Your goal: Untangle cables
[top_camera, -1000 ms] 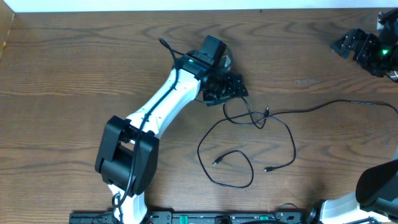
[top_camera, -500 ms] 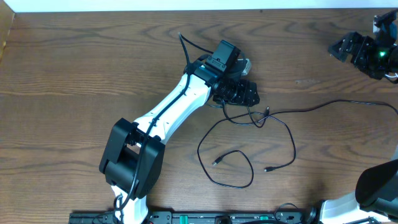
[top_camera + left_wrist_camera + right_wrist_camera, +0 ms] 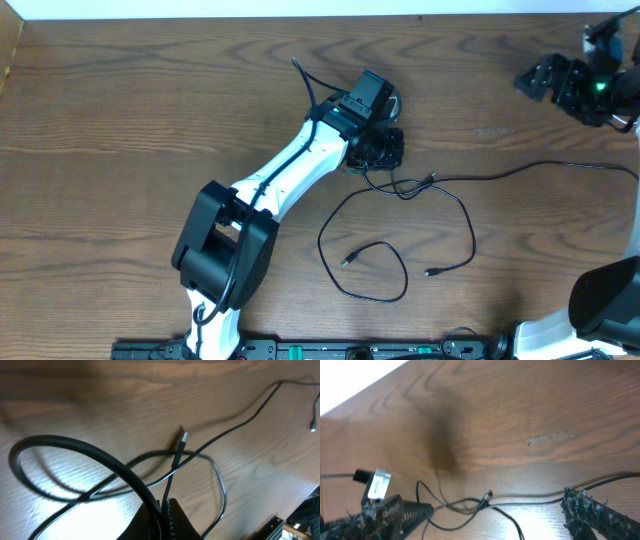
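L gripper (image 3: pixel 164 510) pinching black cables (image 3: pixel 176 457), R gripper (image 3: pixel 535 80) wide

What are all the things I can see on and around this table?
Table: one, brown wood, fills the view.
Black cables: apparently two, thin, looped over each other at the table's middle; one runs off the right edge.
Plug ends: three visible, small, on the loose ends near the middle.
Left arm: one, white and black, reaching from the near edge to the middle.
Left gripper: one, black, at the tangle, jaws shut on a cable.
Right gripper: one, black, far right corner, jaws open, holding nothing.
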Robot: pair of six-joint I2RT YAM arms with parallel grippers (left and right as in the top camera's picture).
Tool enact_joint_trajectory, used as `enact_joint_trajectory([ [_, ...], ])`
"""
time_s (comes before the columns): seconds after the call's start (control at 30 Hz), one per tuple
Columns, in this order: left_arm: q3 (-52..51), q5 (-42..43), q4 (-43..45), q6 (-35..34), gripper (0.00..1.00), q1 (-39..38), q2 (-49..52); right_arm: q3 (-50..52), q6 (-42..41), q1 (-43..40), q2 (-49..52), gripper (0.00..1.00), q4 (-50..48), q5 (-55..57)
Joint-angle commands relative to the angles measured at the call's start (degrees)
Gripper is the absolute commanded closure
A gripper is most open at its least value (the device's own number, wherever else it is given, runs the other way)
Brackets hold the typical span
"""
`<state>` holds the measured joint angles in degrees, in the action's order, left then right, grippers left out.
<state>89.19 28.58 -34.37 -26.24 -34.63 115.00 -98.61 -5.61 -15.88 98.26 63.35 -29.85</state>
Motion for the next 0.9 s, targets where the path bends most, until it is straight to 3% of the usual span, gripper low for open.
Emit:
enact_joint_trajectory([
  [0.0, 4.4, -1.1, -3.0, 5.2, 0.93, 1.4, -5.5, 0.2, 4.3, 2.2, 0.3, 0.03, 1.2, -0.1],
  [0.2, 11.3, -1.2, -6.1, 11.5, 0.92, 1.9, -17.7, 0.2, 11.5, 5.7, 0.3, 0.02, 1.8, -7.7],
  [0.53, 11.3, -0.3, -3.5, 12.0, 0.93, 2.6, -31.2, 0.2, 18.9, 11.1, 0.3, 0.01, -0.5, -12.2],
  [0.7, 11.3, 9.4, -5.6, 13.8, 0.92, 6.4, -33.3, 0.2, 25.8, 13.6, 0.3, 0.01, -1.0, -14.6],
  [0.87, 11.3, 22.5, -9.4, 15.2, 0.92, 13.0, -33.3, 0.2, 37.2, 14.5, 0.3, 0.03, 0.5, -24.4],
])
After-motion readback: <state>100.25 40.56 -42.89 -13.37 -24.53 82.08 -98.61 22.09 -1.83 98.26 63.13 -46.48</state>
